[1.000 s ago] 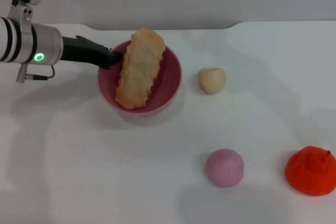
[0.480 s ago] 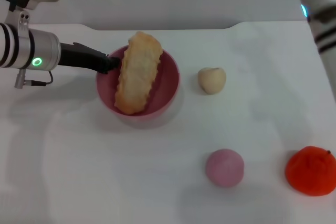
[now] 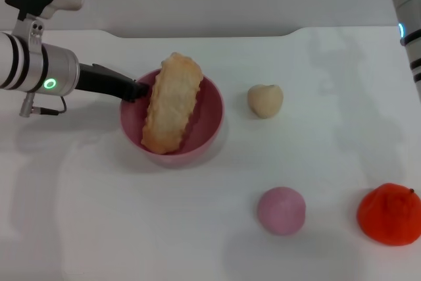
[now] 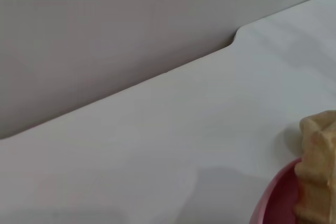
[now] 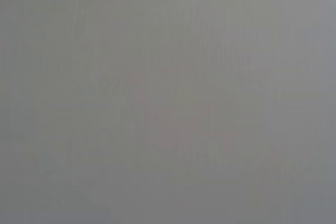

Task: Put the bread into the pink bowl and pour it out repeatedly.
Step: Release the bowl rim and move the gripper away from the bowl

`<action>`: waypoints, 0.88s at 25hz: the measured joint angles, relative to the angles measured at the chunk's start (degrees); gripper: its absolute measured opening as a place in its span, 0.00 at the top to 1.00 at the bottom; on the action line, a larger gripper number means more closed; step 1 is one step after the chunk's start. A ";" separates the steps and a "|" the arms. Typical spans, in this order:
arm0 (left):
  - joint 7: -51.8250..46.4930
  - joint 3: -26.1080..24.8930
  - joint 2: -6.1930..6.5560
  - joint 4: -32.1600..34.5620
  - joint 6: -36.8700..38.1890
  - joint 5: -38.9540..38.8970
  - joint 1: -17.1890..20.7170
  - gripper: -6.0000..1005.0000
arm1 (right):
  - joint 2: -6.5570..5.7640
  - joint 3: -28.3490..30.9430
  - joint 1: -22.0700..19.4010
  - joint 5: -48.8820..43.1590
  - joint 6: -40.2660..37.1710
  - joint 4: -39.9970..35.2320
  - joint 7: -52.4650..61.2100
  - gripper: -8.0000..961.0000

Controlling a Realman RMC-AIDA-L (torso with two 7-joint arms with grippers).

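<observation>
The pink bowl point(image 3: 209, 118) sits left of the table's middle in the head view. The bread point(image 3: 172, 103) lies slanted in it with its pale underside up, and its far end sticks out over the back rim. My left gripper point(image 3: 136, 89) reaches in from the left and is shut on the bowl's left rim. In the left wrist view only an arc of the bowl point(image 4: 269, 203) and one end of the bread point(image 4: 318, 171) show. My right arm point(image 3: 409, 18) stays at the top right corner, its gripper out of view.
A small cream bun point(image 3: 265, 101) lies right of the bowl. A pink ball point(image 3: 281, 210) sits nearer the front, and an orange-red toy fruit point(image 3: 389, 214) is at the front right. The table's back edge meets a grey wall point(image 4: 131, 35).
The bowl with the bread has shifted slightly toward the front and left, with my left gripper on its rim. The right arm has moved about at the top right corner.
</observation>
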 joint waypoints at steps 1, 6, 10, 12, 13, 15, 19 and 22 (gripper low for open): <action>0.00 0.00 0.00 0.00 0.00 0.00 0.00 0.93 | -0.02 0.00 0.05 -0.01 0.00 0.22 0.07 0.46; -0.19 0.00 0.00 -0.21 -0.18 0.04 0.46 0.93 | -0.05 0.02 0.07 -0.10 0.01 0.47 0.14 0.46; -0.21 0.00 -0.05 -0.67 -0.31 0.07 0.71 0.93 | -0.06 0.05 0.07 -0.14 0.19 0.55 0.15 0.46; -0.21 0.01 -0.07 -0.82 -0.34 0.07 0.75 0.93 | -0.05 0.05 0.07 -0.14 0.28 0.56 0.16 0.46; -0.21 0.00 -0.10 -0.89 -0.36 0.08 0.78 0.93 | -0.05 0.05 0.07 -0.14 0.31 0.57 0.17 0.46; -0.21 0.00 -0.15 -0.96 -0.38 0.08 0.85 0.93 | -0.09 0.02 0.11 -0.15 0.36 0.58 0.18 0.46; -0.22 0.31 -0.23 -1.06 -0.49 0.08 0.91 0.93 | -0.14 -0.20 0.21 -0.15 0.48 0.60 0.22 0.46; -0.22 0.67 -0.26 -1.38 -0.54 0.08 0.91 0.93 | -0.14 -0.25 0.21 -0.15 0.51 0.60 0.26 0.46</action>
